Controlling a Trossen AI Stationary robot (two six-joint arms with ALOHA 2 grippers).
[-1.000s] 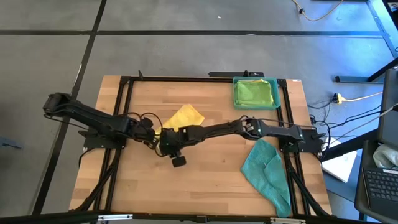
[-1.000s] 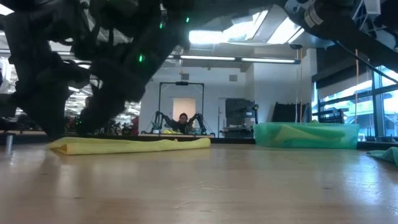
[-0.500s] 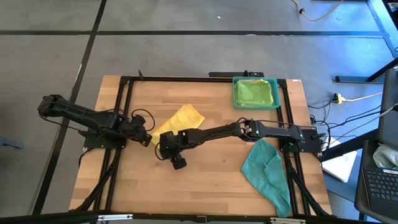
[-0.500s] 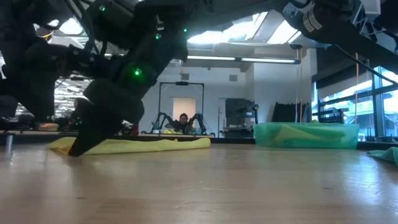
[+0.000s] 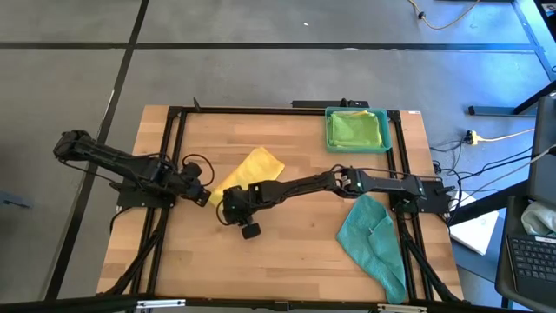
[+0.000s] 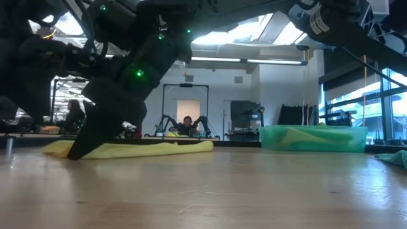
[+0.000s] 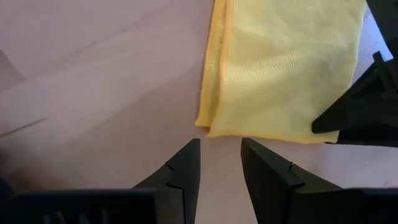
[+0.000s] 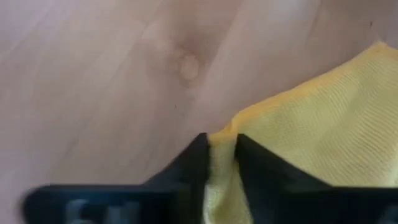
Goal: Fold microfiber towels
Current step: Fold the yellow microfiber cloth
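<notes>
Here, left of the frame's centre, the right hand (image 8: 222,149) pinches a corner of the folded yellow towel (image 5: 252,166) on the table (image 5: 295,243), while the left hand (image 7: 219,163), narrowly parted, hovers just beside its other corner.

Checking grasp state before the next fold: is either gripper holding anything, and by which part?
The right gripper pinches the yellow towel at a corner. The left gripper is open just short of the towel's other near corner, holding nothing.

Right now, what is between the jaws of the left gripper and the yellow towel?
Only bare wood. In the left wrist view, the left gripper, jaws slightly open and empty, sits just short of the folded yellow towel, with a thin strip of table between them.
</notes>
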